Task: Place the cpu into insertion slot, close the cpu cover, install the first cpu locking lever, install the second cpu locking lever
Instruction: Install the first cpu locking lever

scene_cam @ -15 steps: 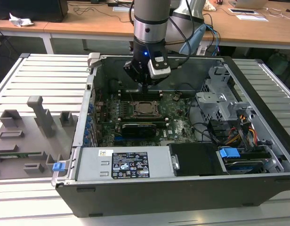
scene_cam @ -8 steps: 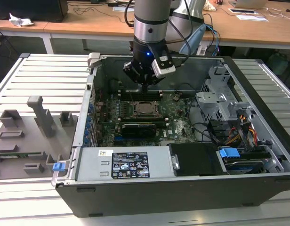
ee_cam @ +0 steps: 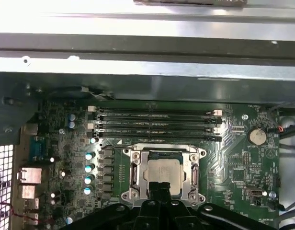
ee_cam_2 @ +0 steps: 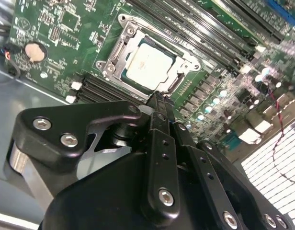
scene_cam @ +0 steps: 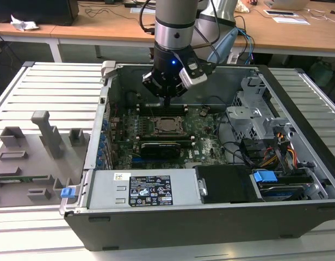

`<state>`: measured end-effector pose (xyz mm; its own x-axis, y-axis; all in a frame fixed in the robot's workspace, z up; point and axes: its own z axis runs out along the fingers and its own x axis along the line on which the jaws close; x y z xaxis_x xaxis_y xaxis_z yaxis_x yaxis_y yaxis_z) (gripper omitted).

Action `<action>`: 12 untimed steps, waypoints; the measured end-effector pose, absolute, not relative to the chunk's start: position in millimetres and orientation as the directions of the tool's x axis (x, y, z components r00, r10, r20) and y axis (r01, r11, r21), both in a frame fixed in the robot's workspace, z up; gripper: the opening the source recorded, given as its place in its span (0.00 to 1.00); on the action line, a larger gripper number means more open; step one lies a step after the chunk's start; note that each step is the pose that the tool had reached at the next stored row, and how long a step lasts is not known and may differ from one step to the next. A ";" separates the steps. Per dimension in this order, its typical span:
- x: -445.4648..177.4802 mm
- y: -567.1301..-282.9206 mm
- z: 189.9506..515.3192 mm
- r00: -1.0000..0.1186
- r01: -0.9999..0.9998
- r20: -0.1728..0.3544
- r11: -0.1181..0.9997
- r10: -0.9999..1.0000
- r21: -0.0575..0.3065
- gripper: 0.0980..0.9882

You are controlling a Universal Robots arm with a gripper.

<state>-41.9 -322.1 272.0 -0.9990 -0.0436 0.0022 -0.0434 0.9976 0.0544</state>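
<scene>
Gripper (ee_cam_2: pixel 157 98): fingers pressed together, holding nothing, poised over the motherboard (ee_cam: pixel 233 163). Cpu (ee_cam_2: pixel 148 65): seated in insertion slot (ee_cam: pixel 135 178), cpu cover (ee_cam_2: pixel 130 45) flat over it.

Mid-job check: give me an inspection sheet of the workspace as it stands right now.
Surface: slatted metal table carrying an open computer case.
Job's things: cpu sits in the insertion slot; cpu cover lies down around it; whether the levers are latched cannot be told.
Clutter: grey fixtures on the table, at the exterior view's left.
Grippers: claw shut, empty, close over the cover's edge; contact cannot be told.
Cables: coloured bundle inside the case, at the exterior view's right; blue cables behind the arm.
Surroundings: wooden desks behind.
</scene>
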 end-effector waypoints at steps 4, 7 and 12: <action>-41.9 -322.1 272.0 -0.994 -0.106 0.002 0.993 -0.106 0.054 0.01; -41.9 -322.1 272.0 -0.989 -0.147 0.002 0.988 -0.148 0.054 0.01; -47.9 -322.2 272.0 -0.987 -0.163 -0.005 0.985 -0.163 0.055 0.01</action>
<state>-47.9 -322.2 272.0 -0.9866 -0.1630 -0.0051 -0.1630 0.9851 0.0551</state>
